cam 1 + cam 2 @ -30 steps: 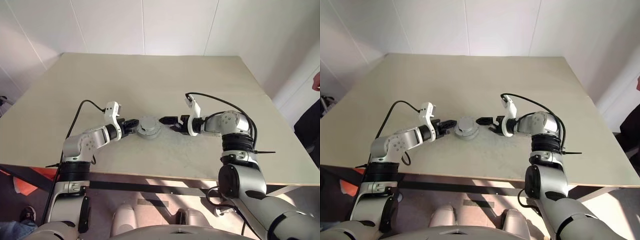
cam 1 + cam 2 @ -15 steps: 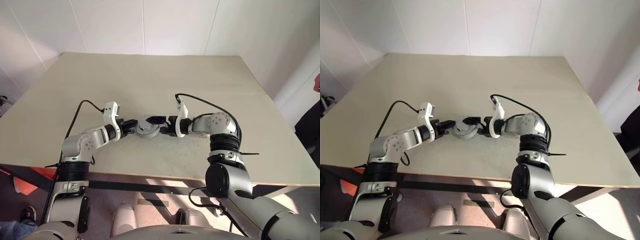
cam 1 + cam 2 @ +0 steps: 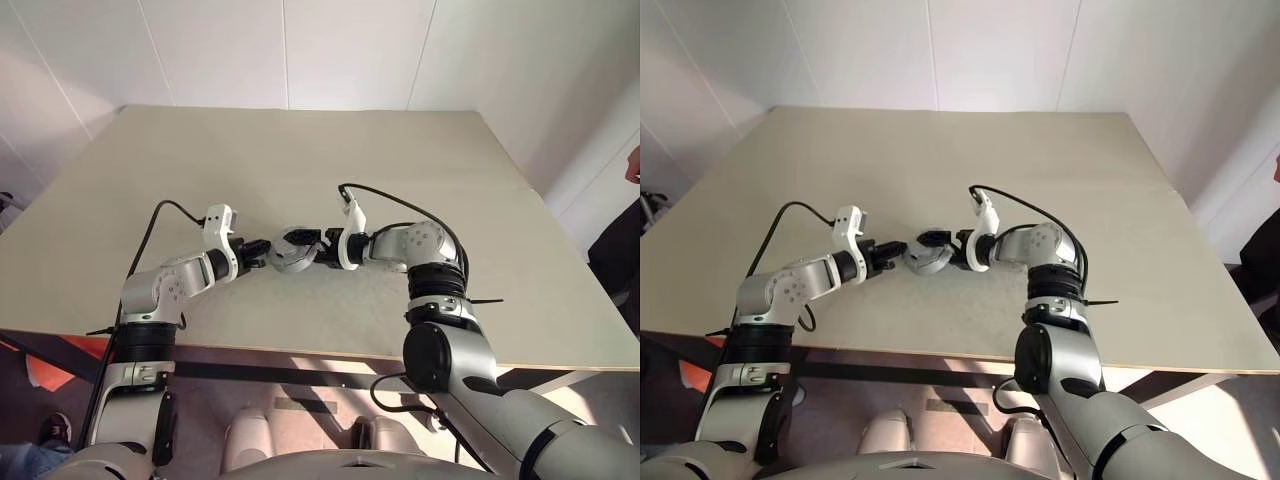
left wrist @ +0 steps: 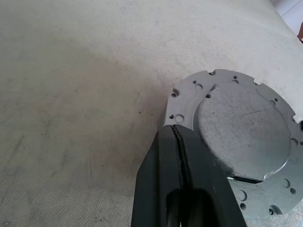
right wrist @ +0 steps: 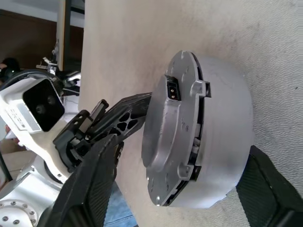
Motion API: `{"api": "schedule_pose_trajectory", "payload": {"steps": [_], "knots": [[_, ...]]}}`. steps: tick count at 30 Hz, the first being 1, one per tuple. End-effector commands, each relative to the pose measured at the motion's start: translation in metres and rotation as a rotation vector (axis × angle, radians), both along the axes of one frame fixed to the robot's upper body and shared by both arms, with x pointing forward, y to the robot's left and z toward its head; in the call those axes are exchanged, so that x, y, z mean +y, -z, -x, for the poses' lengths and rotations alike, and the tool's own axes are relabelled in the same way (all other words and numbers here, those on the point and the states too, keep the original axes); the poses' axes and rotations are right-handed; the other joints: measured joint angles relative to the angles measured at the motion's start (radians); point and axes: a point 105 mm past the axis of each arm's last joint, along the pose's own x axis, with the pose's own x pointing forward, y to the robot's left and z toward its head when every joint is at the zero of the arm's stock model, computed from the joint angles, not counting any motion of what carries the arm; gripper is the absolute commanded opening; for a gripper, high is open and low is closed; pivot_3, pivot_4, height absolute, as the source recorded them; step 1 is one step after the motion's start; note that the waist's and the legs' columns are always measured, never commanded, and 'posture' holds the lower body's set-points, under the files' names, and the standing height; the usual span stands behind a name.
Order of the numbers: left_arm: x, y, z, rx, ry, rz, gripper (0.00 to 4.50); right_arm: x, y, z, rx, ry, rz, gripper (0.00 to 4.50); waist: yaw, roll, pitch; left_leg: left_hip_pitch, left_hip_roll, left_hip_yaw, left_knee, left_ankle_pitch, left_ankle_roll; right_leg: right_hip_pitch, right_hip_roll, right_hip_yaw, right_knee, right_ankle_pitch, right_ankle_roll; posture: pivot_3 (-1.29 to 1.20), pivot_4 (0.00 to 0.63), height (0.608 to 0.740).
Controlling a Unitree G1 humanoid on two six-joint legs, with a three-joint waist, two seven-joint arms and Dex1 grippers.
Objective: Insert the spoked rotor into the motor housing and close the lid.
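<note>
At table (image 3: pixel 420 180) centre, right gripper (image 3: pixel 300 243) moved in from 3 o'clock, jaws wide around motor housing (image 3: pixel 289 256); left gripper (image 3: pixel 262 250) closed, bracing at 9 o'clock.

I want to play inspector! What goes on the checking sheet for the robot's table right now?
Surface: beige table, bare around the work.
Job's things: motor housing, a closed grey round unit, lies near the middle.
Clutter: nothing seen.
Grippers: left gripper shut, tips at the housing's flange; right gripper open, fingers on either side of the housing.
Cables: a black cable loops over each arm.
Surroundings: white walls; a person at the right edge.
</note>
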Motion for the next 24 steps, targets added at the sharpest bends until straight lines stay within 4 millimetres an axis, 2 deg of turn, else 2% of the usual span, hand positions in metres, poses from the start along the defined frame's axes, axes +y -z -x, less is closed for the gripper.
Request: {"api": "schedule_pose_trajectory", "payload": {"steps": [1, 3, 7, 16, 24], "knots": [[0.003, -0.005, -0.002, -0.022, -0.008, -0.011, 0.00, 0.008, -0.020, -0.004, -0.052, -0.017, -0.057, 2.84, 0.000, 0.000, 0.000, 0.000, 0.000, 0.000, 0.000, 0.000, 0.000, 0.000, 0.000, 0.000, 0.000, 0.000, 0.000, 0.00, 0.000, 0.740], [0.004, -0.005, -0.003, -0.023, -0.010, -0.011, 0.00, 0.009, -0.026, -0.005, -0.069, -0.025, -0.071, 2.20, 0.000, 0.000, 0.000, 0.000, 0.000, 0.000, 0.000, 0.000, 0.000, 0.000, 0.000, 0.000, 0.000, 0.000, 0.000, 0.00, 0.000, 0.740], [0.004, -0.006, -0.004, -0.025, -0.011, -0.011, 0.00, 0.004, -0.027, -0.011, -0.063, 0.014, -0.081, 2.06, 0.001, 0.000, 0.000, -0.001, 0.000, 0.000, 0.000, 0.000, 0.000, 0.000, 0.000, 0.000, 0.000, 0.000, 0.000, 0.00, 0.000, 0.740], [0.012, -0.015, -0.010, -0.072, -0.057, 0.010, 0.00, -0.006, -0.027, -0.022, -0.065, 0.074, -0.074, 2.06, 0.001, 0.000, 0.000, -0.001, 0.000, 0.000, 0.000, 0.000, 0.000, -0.001, 0.000, 0.000, 0.000, 0.000, 0.000, 0.00, 0.000, 0.740], [0.055, -0.054, -0.029, -0.239, -0.282, 0.167, 0.00, -0.019, -0.061, -0.052, -0.054, 0.253, -0.276, 2.06, 0.001, 0.000, 0.000, -0.008, 0.000, 0.000, 0.001, 0.000, 0.000, -0.007, 0.000, 0.000, 0.002, 0.000, 0.000, 0.00, 0.000, 0.740]]}}
